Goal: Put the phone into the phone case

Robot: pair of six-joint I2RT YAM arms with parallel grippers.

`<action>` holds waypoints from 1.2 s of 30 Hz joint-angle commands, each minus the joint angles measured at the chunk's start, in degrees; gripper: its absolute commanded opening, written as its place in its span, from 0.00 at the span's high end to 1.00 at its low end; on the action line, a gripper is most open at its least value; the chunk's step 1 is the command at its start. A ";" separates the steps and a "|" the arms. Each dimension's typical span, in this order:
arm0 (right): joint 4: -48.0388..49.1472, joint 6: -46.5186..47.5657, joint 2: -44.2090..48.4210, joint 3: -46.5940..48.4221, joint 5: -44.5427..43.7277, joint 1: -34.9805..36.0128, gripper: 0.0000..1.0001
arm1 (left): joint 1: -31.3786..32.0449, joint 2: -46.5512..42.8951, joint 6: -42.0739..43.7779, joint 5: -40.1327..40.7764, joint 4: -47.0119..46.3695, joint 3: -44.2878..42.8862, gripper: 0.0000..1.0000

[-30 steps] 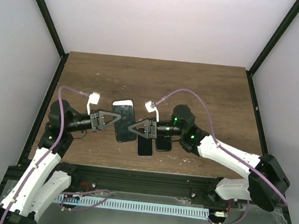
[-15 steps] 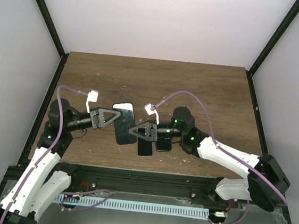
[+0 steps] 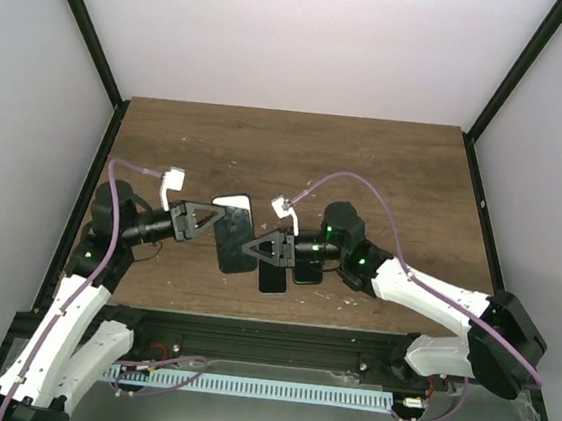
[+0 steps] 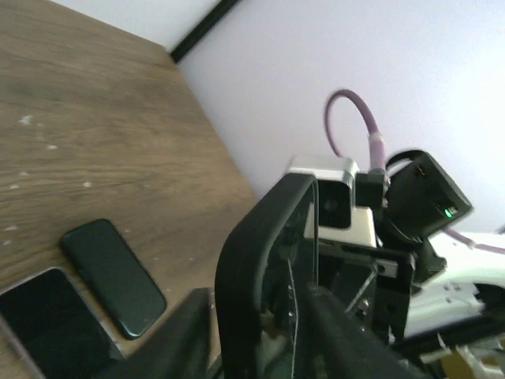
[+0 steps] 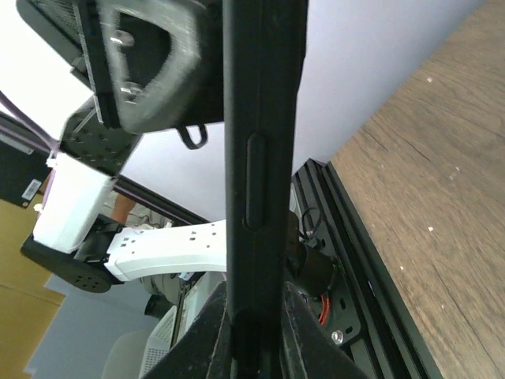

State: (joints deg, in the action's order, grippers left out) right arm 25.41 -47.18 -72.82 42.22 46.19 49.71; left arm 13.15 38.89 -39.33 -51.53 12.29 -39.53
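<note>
Black slabs [image 3: 272, 276], two of them, lie side by side on the counter [image 3: 387, 161], close to its near edge. Just beyond them the right claw [image 3: 247, 249] is clamped on the near right edge of the phone [image 3: 231, 227]. The phone is held tilted clear of the wood, and the left claw [image 3: 219, 222] is letting go of its opposite long edge.

Was a brown wood-grain table [image 3: 386, 171], flecked with pale specks. Was closed in by plain white walls [image 3: 300, 32] on three sides, with black posts [image 3: 90, 35] at the back corners. Was lit softly and evenly.
</note>
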 commanded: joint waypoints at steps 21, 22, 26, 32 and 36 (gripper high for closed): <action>-5.28 -6.06 -24.04 6.22 -11.38 1.32 0.99 | -0.42 -3.49 17.17 27.83 29.44 -15.07 0.00; -5.85 -6.27 -25.70 7.42 -11.41 1.47 0.99 | -0.44 -3.77 17.18 27.62 29.30 -14.96 0.00; -6.11 -7.86 -30.64 11.12 -11.90 2.56 0.99 | -0.46 -4.56 16.77 27.44 29.17 -14.94 0.00; -3.33 -12.08 -34.50 12.07 -12.48 2.84 0.99 | -0.46 -4.92 17.07 27.49 29.54 -15.01 0.00; -4.60 -12.71 -37.27 13.23 -12.64 3.01 0.99 | -0.40 -4.97 17.18 27.76 29.71 -14.58 0.00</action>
State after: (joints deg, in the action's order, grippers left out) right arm 18.50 -58.04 -107.96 52.23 33.74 52.27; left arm 12.86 34.35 -23.11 -24.34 41.67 -53.67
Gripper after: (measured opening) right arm 0.097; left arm 0.999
